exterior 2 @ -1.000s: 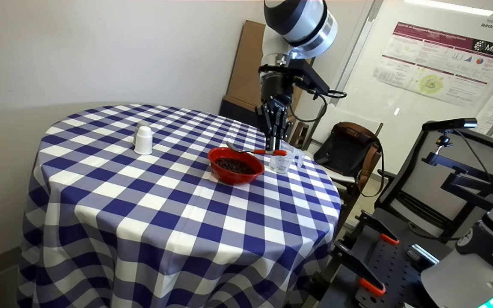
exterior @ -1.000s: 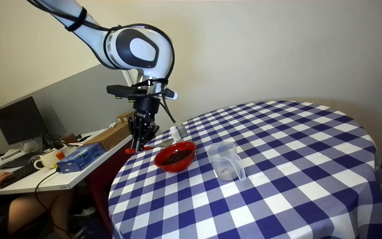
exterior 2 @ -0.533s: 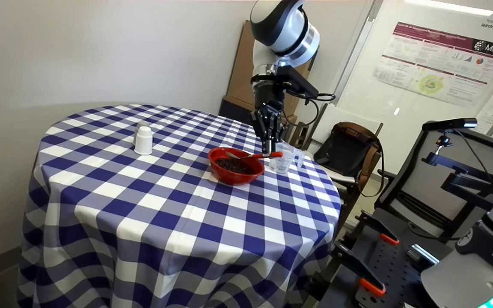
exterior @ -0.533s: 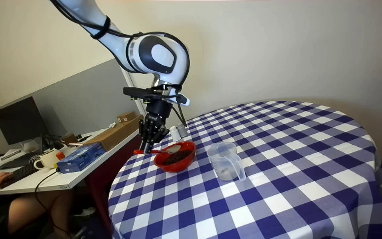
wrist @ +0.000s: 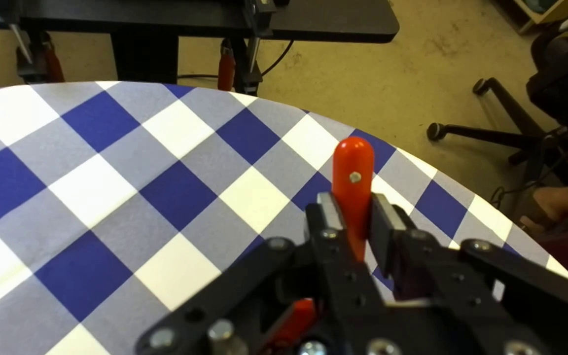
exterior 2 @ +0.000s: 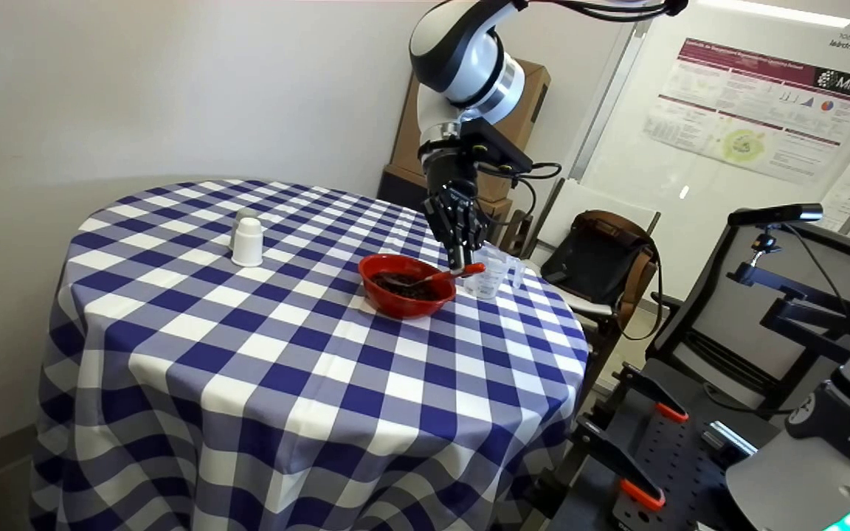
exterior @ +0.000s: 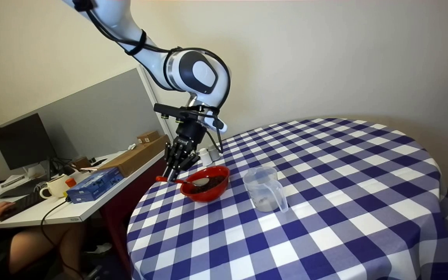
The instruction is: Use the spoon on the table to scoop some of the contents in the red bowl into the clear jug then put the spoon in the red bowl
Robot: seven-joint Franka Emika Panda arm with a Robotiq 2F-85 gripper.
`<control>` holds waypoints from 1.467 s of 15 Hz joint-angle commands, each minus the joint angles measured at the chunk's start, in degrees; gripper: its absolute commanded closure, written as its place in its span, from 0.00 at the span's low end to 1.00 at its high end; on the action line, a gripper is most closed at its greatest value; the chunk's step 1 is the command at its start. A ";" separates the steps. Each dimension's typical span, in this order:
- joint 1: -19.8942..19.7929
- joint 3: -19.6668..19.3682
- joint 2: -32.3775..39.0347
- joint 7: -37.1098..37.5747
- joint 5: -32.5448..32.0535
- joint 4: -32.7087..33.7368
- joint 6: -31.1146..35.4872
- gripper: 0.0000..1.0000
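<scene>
My gripper [exterior: 172,178] is shut on the red handle of the spoon [wrist: 353,165], which sticks out past the fingertips in the wrist view. The spoon slants head-down over the near rim of the red bowl [exterior: 207,196]. Its pale head lies inside the bowl, at or just above the dark, crumbly contents; whether it touches them I cannot tell. In the wrist view a bit of red bowl [wrist: 300,319] shows behind the fingers. The clear jug [exterior: 261,191] stands upright beside the bowl, handle outward, and is partly behind my gripper [exterior 2: 460,267] in an exterior view. The checked table [exterior: 305,237] carries both.
A white shaker [exterior 2: 248,243] and a grey shaker [exterior: 214,152] stand on the cloth beyond the bowl. A desk with a blue box [exterior: 95,184] and a long cardboard box [exterior: 140,157] adjoins the table. A chair holding a dark bag [exterior 2: 589,258] is behind the jug.
My gripper has moved towards the bowl and tilted. The spoon's head has gone from raised above the rim to pointing down inside the bowl. Bowl and jug have stayed put.
</scene>
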 commanded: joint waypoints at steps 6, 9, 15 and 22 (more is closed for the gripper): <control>-1.68 -0.08 3.65 0.10 2.09 5.41 -8.06 0.89; -2.41 -0.10 5.09 0.01 2.49 6.50 -9.85 0.89; -2.47 -0.16 6.93 0.35 2.15 8.37 -11.63 0.89; -0.22 -0.94 6.40 2.00 -1.90 8.05 -7.63 0.89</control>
